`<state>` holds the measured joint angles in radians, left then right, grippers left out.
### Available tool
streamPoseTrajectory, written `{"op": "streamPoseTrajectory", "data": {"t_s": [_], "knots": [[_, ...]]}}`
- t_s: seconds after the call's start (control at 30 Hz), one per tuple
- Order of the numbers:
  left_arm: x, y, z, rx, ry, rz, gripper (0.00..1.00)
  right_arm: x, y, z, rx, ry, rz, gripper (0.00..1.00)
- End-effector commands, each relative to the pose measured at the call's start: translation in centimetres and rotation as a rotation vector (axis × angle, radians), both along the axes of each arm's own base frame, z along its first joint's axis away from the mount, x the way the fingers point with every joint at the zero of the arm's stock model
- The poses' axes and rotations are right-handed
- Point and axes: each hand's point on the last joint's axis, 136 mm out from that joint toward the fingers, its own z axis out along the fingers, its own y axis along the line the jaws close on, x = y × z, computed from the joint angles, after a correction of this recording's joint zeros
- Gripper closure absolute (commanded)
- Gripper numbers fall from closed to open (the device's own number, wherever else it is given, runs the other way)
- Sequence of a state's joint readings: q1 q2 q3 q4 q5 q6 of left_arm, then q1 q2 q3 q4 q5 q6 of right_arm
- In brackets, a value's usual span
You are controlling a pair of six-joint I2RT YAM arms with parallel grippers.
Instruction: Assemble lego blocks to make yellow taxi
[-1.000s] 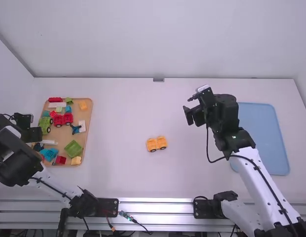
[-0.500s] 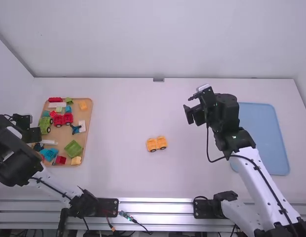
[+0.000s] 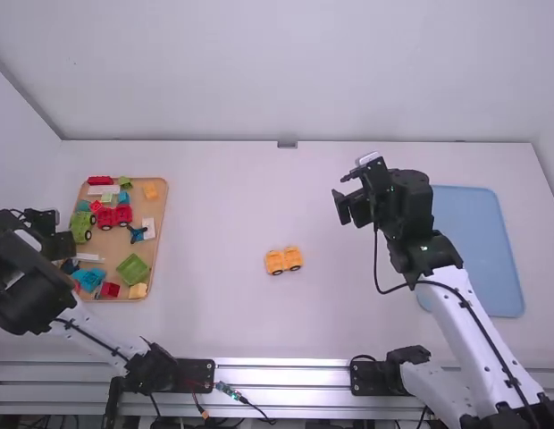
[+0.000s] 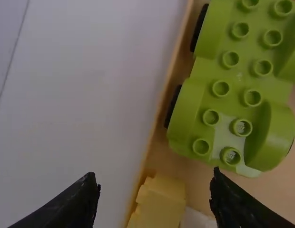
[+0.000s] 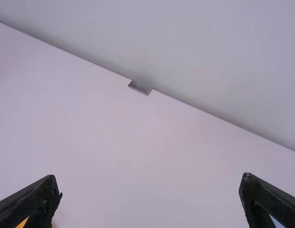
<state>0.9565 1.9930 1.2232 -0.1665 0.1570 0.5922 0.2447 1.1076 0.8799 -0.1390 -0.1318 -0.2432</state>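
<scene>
Over the left edge of the block tray hangs my left gripper (image 3: pixel 61 243). In the left wrist view the left gripper (image 4: pixel 154 190) is open, a yellow block (image 4: pixel 161 202) lying between and below its fingers, beside a green wheeled base (image 4: pixel 233 90). My right gripper (image 3: pixel 342 198) is above the table, right of the middle; in the right wrist view the right gripper (image 5: pixel 150 190) is open with nothing between its fingers. An orange-yellow wheeled base (image 3: pixel 284 260) stands mid-table. The tray also holds an orange block (image 3: pixel 150 190) and a pale yellow block (image 3: pixel 138 290).
The wooden tray (image 3: pixel 161 234) at the left carries several red, green, blue and white blocks, among them a red wheeled base (image 3: pixel 114 216) and a green block (image 3: pixel 132 269). A blue mat (image 3: pixel 478 250) lies at the right, partly behind the right arm.
The left arm has shifted very slightly over the tray's left edge. The right arm and the orange-yellow base have kept still.
</scene>
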Motion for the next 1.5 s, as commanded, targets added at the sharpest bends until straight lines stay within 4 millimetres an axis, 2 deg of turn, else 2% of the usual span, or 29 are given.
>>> {"op": "streamPoseTrajectory", "data": {"t_s": [0.0, 0.3, 0.37, 0.4, 0.47, 0.67, 0.9, 1.07, 1.13, 1.33, 1.43, 1.47], "knots": [[-0.4, -0.7, -1.1, -0.039, 0.007, 0.021, 0.38, 0.3, 0.0, 1.8, 0.01, -0.039, 0.0, 0.01], [-0.6, -1.6, -1.5, -0.055, 0.043, -0.017, 0.41, 0.3, 0.0, 1.9, 0.01, -0.04, 0.0, 0.01], [-0.6, -1.8, -1.6, -0.066, 0.034, -0.021, 0.47, 0.3, 0.0, 1.9, 0.01, -0.04, 0.001, 0.01], [-0.5, -1.8, -1.6, -0.069, 0.032, -0.015, 0.53, 0.3, 0.0, 1.9, 0.01, -0.039, 0.001, 0.01], [-0.2, -2.3, -1.6, -0.073, 0.037, -0.032, 0.58, 0.3, 0.1, 1.9, 0.011, -0.04, 0.001, 0.01], [0.2, -2.9, -1.6, -0.094, 0.022, -0.054, 0.54, 0.3, 0.1, 1.9, 0.01, -0.04, 0.001, 0.01], [0.9, -3.6, -1.8, -0.094, 0.01, -0.078, 0.56, 0.3, 0.0, 1.8, 0.009, -0.039, 0.001, 0.01], [0.2, -3.5, -2.3, -0.074, 0.049, -0.081, 0.61, 0.3, 0.0, 1.8, 0.009, -0.039, 0.001, 0.01], [-0.4, -2.8, -2.4, -0.045, 0.084, -0.054, 0.61, 0.3, 0.0, 1.9, 0.009, -0.04, 0.001, 0.01], [-0.6, -2.6, -2.4, -0.035, 0.097, -0.046, 0.54, 0.3, 0.0, 1.9, 0.01, -0.04, 0.001, 0.01], [0.2, -3.4, -2.3, -0.073, 0.049, -0.079, 0.39, 0.4, 0.0, 1.9, 0.011, -0.042, 0.001, 0.01], [0.3, -3.5, -2.3, -0.077, 0.045, -0.082, 0.37, 0.4, 0.0, 1.9, 0.011, -0.042, 0.001, 0.01]]}}
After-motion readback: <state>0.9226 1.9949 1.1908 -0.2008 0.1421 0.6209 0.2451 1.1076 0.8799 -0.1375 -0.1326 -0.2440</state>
